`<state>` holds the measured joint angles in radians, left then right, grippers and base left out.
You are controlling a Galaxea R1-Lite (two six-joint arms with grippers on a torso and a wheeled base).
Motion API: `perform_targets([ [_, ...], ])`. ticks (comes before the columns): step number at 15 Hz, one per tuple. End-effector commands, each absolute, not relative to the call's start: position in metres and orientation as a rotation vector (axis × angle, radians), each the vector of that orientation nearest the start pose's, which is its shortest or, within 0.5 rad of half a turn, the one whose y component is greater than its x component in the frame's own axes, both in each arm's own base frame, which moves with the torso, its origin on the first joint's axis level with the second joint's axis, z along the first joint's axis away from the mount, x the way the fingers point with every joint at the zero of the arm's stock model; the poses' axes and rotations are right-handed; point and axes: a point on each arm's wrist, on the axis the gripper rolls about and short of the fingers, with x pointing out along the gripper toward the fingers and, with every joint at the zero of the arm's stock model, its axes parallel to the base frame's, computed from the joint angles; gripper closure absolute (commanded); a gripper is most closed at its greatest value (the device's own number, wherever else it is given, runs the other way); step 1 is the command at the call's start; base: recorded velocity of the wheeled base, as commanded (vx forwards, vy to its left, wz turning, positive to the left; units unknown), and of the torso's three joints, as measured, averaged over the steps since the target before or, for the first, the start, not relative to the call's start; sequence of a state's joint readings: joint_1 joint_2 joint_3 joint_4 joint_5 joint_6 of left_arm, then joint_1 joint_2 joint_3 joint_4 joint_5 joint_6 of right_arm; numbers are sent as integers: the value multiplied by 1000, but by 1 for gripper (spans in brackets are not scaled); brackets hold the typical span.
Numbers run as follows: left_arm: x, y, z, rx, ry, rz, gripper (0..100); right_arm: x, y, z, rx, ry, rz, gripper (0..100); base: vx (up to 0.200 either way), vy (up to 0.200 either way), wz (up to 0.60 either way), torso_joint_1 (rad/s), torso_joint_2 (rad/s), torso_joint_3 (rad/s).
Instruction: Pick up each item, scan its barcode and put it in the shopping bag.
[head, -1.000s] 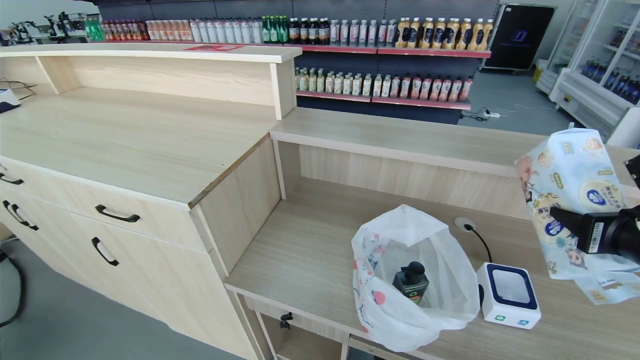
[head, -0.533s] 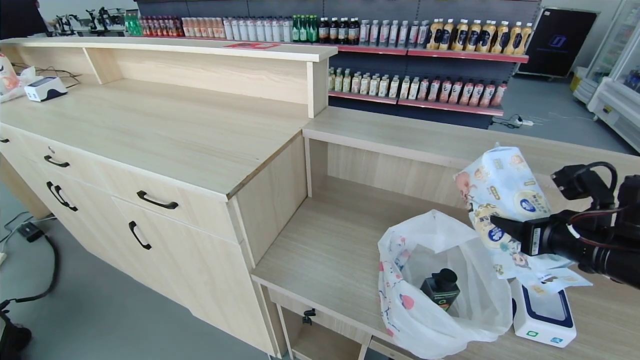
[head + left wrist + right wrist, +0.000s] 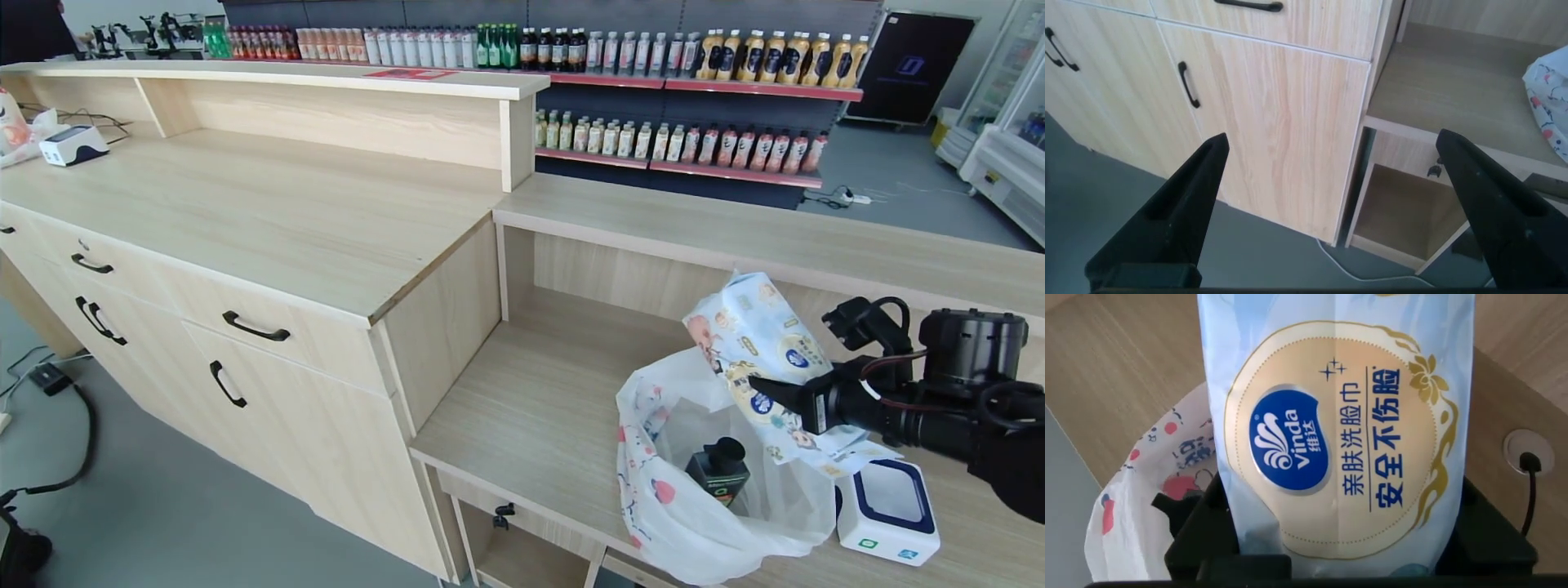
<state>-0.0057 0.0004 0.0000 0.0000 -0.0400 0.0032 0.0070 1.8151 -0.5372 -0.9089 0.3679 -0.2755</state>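
Counter (image 3: 531, 408): tissue pack (image 3: 751, 335) clamped in right jaws above bag (image 3: 653, 490) rim (left jaws agape)

Lower counter (image 3: 531, 400) sits right of the taller counter (image 3: 245, 212). Shopping bag (image 3: 694, 514) on lower counter near front edge, bottle (image 3: 718, 472) inside it. Scanner (image 3: 886, 510) just right of bag, same surface. Tissue pack (image 3: 751, 335) clamped in right gripper (image 3: 771, 384), tilted, above bag's rear-right rim – btwn bag and scanner. Left gripper (image 3: 1333, 140) fingers spread, raised, in front of cabinet doors (image 3: 1274, 106). Drink shelves (image 3: 653, 82) behind counters. 2nd scanner (image 3: 73, 145) far left on taller counter.
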Motion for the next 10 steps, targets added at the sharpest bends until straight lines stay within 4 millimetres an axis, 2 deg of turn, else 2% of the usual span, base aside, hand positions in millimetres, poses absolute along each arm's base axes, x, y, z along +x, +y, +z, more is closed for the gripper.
perform_targets([
  [1, -23, -1, 76, 3, 1, -46, 0, 302, 6, 90, -199, 344, 421, 100, 0, 0, 0, 0, 0, 0],
  [3, -23, -1, 76, 3, 1, -46, 0, 305, 2, 80, -211, 373, 422, 100, 0, 0, 0, 0, 0, 0],
  [10, -23, -1, 75, 3, 0, -46, 0, 308, 4, 68, -192, 391, 505, 100, 0, 0, 0, 0, 0, 0],
])
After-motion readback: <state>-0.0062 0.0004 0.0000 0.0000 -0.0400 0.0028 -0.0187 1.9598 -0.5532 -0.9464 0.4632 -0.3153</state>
